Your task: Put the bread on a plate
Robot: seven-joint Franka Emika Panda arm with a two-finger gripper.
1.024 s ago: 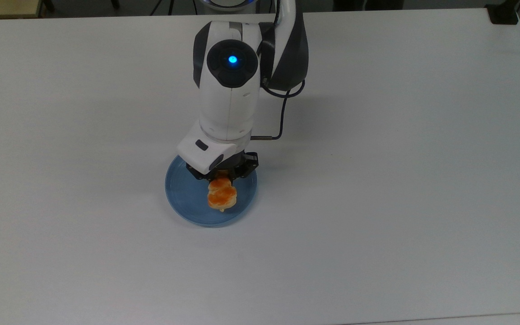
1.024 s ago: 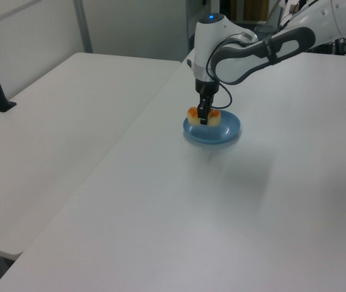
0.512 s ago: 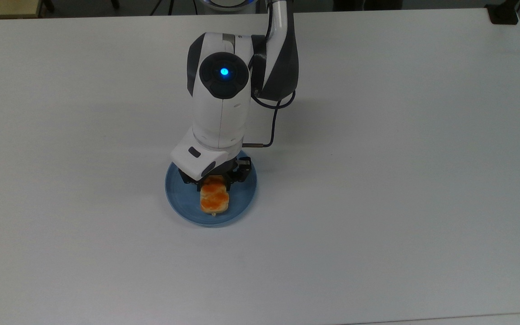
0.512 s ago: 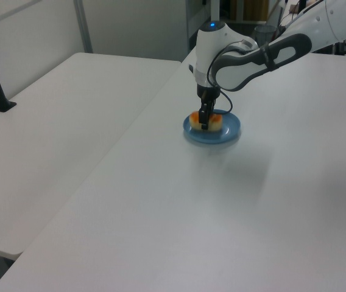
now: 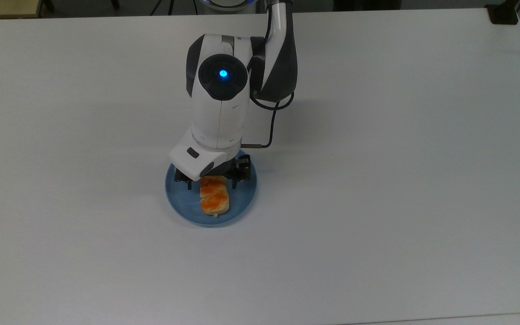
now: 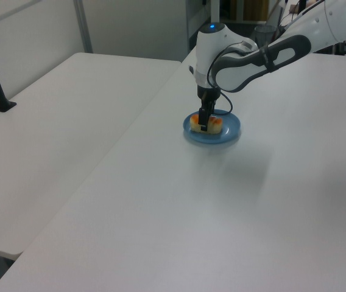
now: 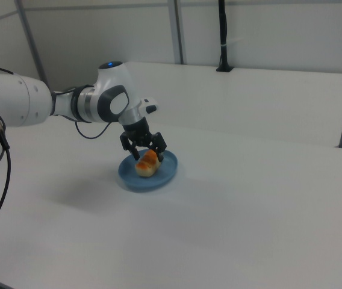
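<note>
Already the main part of the task looks done: the bread [image 5: 215, 198] lies on the plate [image 5: 181, 198], resting flat inside the rim, lengthwise toward the top view's bottom and a little off the plate's centre. The right view agrees, with the bread [image 7: 147, 164] sitting in the dish of the plate [image 7: 165, 174] rather than hanging above it, and the left view puts the bun [image 6: 206, 125] within the blue plate [image 6: 229, 131] as well. What is left, by my judgement, is only for the arm to lift clear without dragging the bun along. The gripper [image 5: 211, 178] hovers low over the end of the bread nearest the arm, and its jaws stand spread: in the top view one dark finger shows on each side of that end, with blue plate visible between finger and crust on the top view's right. In the right view the gripper [image 7: 144, 146] shows both fingers splayed apart above the bun, so it has let go and holds nothing. Whether a finger brushes the bread on the hidden side I cannot tell. The table [image 5: 400, 180] around the plate is plain white.
</note>
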